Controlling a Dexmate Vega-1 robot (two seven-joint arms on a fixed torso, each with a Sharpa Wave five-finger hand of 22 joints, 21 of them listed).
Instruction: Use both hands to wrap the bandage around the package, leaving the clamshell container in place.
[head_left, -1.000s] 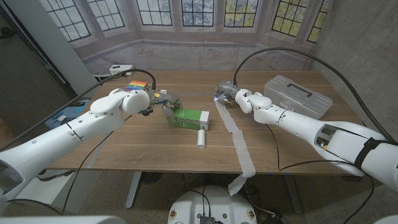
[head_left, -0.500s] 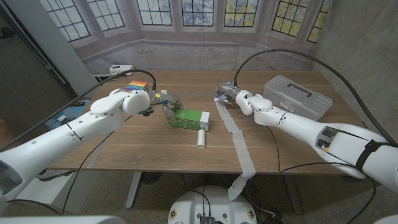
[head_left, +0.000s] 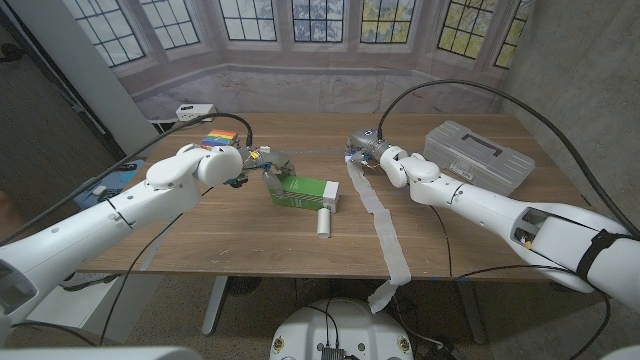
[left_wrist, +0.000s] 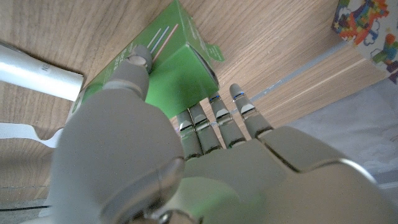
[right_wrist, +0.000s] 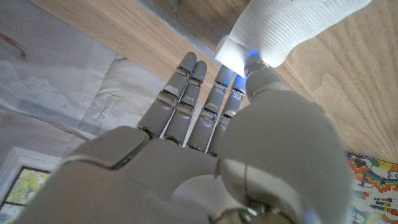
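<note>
Two robot hands get ready to wrap.
Left robot hand (head_left: 268, 166) grips the green package (head_left: 305, 189); right robot hand (head_left: 366, 148) pinches the bandage (head_left: 375, 215) end. Keep the package steady and the bandage tight.

Premises read as a robot test room dressed to look domestic. A printed backdrop (head_left: 300, 60) of leaded windows hangs behind the wooden table (head_left: 230, 235); its lower edge wrinkles like cloth. A bare concrete wall (head_left: 585, 70) stands at one side, a grey panel (head_left: 60, 70) at the other. Black cables (head_left: 470, 95) loop over the arms. A grey plastic case (head_left: 478, 155) sits beyond the right fingers.
</note>
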